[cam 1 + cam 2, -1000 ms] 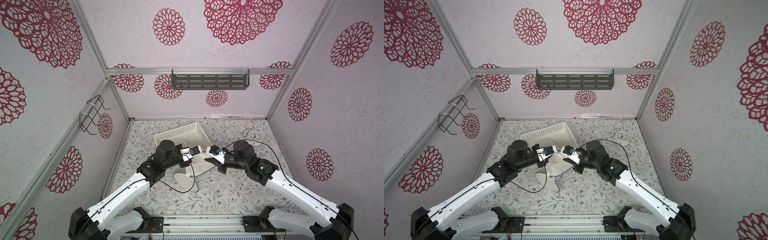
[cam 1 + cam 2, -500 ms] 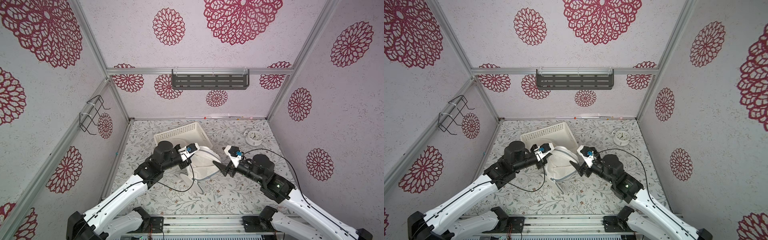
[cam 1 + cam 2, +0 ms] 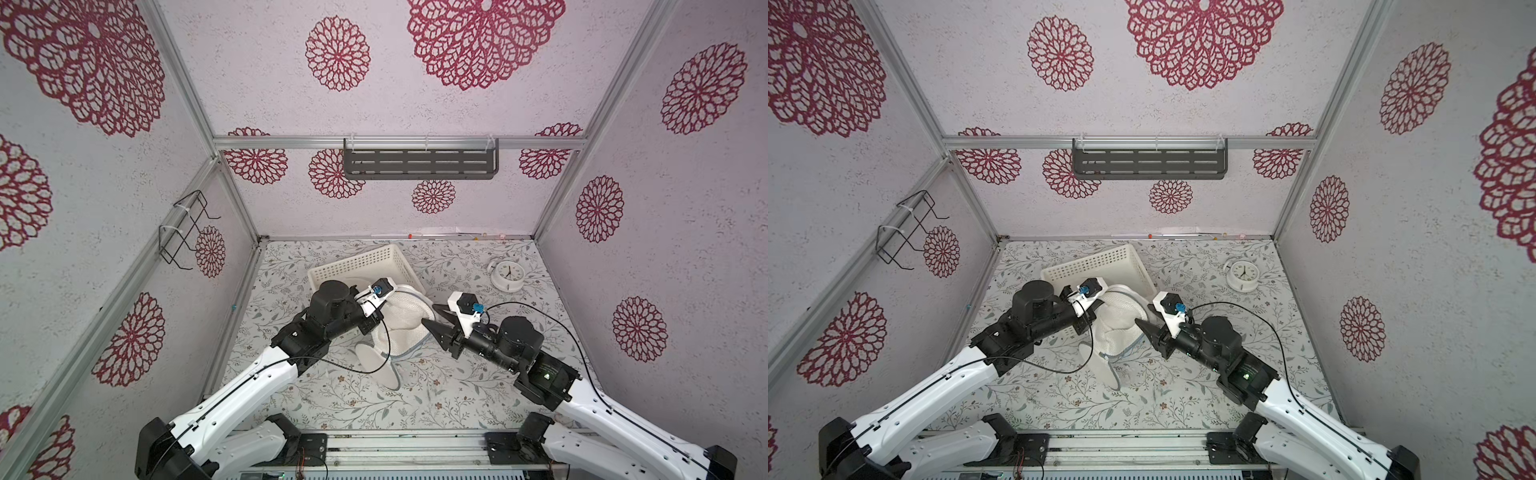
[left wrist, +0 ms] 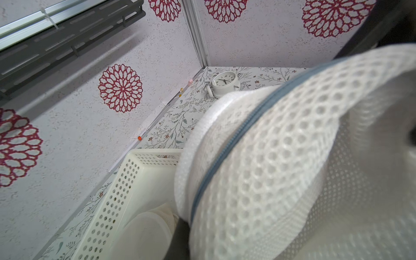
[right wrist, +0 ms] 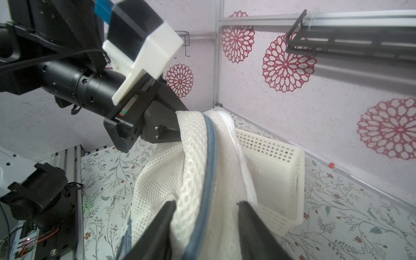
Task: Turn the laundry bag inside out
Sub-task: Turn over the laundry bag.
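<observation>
Mid-task: lining up a fresh grip

In both top views the white mesh laundry bag [image 3: 401, 320] hangs over the floral desk [image 3: 457, 386], just near of the white perforated plastic basket [image 3: 361, 266]; the right arm's fingers [image 3: 434, 330] stand apart at its right edge. The right side of the left wrist view is filled by its mesh and grey-blue zip [image 4: 216, 167]. In the right wrist view the left arm's fingers [image 5: 166, 128] are clenched on the bag's top edge, while the right pair stand released either side of the zip rim. Best close on one rim layer only, then peel it outward against the left hold. A second ago both arms met at the bag; the right has since drawn back rightward.
</observation>
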Tool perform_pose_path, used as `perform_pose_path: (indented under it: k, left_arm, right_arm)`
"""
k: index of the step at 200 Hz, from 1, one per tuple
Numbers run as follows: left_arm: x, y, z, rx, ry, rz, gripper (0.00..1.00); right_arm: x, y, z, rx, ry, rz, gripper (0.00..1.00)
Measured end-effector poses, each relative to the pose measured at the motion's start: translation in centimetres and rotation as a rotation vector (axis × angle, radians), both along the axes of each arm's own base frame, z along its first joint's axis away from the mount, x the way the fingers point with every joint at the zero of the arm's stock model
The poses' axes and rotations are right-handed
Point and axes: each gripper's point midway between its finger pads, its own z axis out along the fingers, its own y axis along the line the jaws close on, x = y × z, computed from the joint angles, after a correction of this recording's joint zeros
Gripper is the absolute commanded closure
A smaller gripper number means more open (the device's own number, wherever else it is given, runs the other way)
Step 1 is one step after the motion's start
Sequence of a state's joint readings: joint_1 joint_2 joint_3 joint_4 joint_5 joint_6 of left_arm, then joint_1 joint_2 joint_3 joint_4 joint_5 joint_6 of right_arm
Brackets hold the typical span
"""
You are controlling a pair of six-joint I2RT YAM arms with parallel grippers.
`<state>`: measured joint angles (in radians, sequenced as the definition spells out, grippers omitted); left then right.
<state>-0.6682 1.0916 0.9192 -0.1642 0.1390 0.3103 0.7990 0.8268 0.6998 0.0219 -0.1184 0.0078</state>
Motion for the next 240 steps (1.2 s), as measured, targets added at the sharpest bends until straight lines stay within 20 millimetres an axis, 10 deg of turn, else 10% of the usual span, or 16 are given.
perform_pose_path:
  k: [23, 112, 163, 240]
  left_arm:
    - [0.1, 0.4, -0.5, 0.021, 0.009, 0.018, 1.00]
    - [-2.6, -1.0, -1.2, 0.068, 0.012, -0.139, 1.00]
    - [-4.2, -0.4, 1.1, -0.074, 0.040, -0.181, 1.00]
    - [-3.4, -1.9, 0.7, -0.352, 0.337, -0.167, 1.00]
  right_arm:
    - [1.1, -0.4, -0.1, 0.007, 0.010, -0.065, 1.00]
    - [7.6, -2.6, 0.6, 0.021, 0.088, -0.309, 1.00]
    - [8.0, -3.0, -2.1, -0.022, 0.141, -0.249, 0.57]
    - [8.0, -2.0, -3.5, -0.062, 0.171, -0.175, 0.38]
